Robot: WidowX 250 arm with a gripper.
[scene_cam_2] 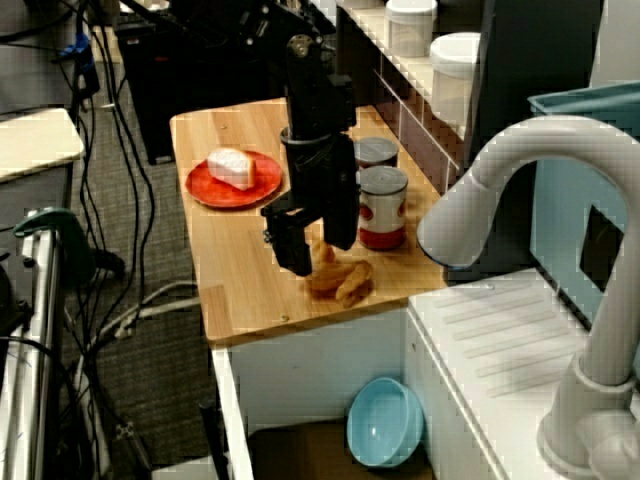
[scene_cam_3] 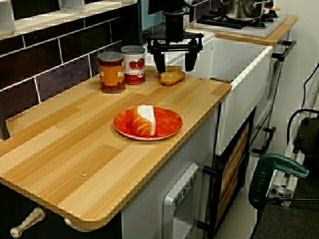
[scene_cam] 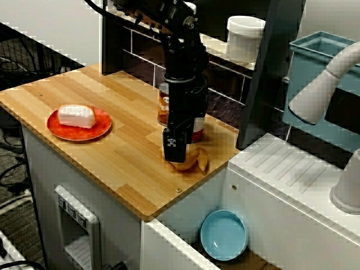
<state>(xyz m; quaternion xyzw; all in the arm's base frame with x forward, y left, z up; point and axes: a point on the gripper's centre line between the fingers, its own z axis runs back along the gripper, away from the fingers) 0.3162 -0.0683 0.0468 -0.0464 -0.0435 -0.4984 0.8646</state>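
- Here, the wooden desk (scene_cam_3: 75, 149) fills the side view's lower left.
- The gripper (scene_cam_3: 175, 67), upper middle, hangs spread wide over the pastry (scene_cam_3: 171, 77).
- A red plate (scene_cam_3: 168, 121) sits mid-frame.
- An orange can (scene_cam_3: 111, 72) and a tomato can (scene_cam_3: 133, 63) stand left of the pastry.
- The pastry lies at the desk's far end.

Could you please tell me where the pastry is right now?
In the view along the counter, the pastry lies at the far end near the edge, just right of the tomato can, beneath the open claw.
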